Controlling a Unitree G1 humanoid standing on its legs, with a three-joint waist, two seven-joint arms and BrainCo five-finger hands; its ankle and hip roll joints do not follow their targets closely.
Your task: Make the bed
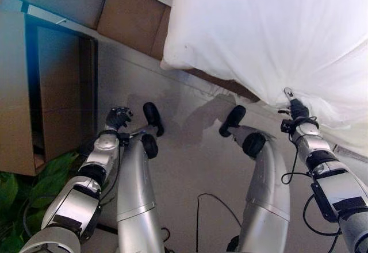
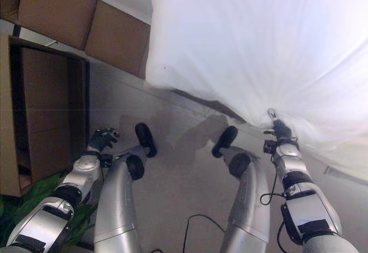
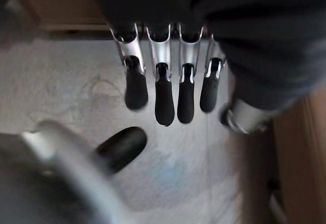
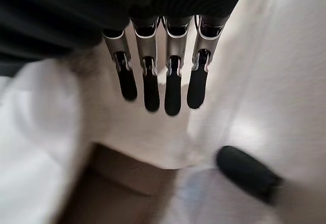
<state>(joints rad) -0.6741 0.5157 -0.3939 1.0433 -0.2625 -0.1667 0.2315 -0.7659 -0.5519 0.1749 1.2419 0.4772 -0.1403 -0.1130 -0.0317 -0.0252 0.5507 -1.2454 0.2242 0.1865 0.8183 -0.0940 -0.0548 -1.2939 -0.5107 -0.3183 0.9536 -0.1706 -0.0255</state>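
Bedding dominates the scene: a white duvet [image 1: 270, 40] billows over the side of the bed [image 1: 129, 17], its bulging lower edge hanging out past the brown bed base and above the pale floor [image 1: 190, 149]. To the robot's left stands a brown wooden nightstand [image 1: 34, 92] with an open front, a green leafy plant [image 1: 23, 190] low beside it. The right hand [image 1: 294, 108] reaches up to the drooping hem of the duvet; its wrist view shows straight, relaxed fingers [image 4: 172, 89] spread against white cloth, the thumb apart from them, nothing pinched — an open hand brushing the fabric rather than holding it. The left hand [image 1: 118, 117] hangs low near the nightstand, well apart from the bedding, its fingers [image 3: 164, 99] hanging loosely straight above bare floor and grasping nothing. The bed looks nearly made, with the cover spread out and spilling off the edge. The risk from here is a failed grip: if the fingers close on the taut bulge instead of a fold at the hem, the slack cloth may slip free — or a one-handed pull could drag the whole duvet off the mattress toward the floor, while the idle left arm, swung up carelessly, could knock the nightstand.
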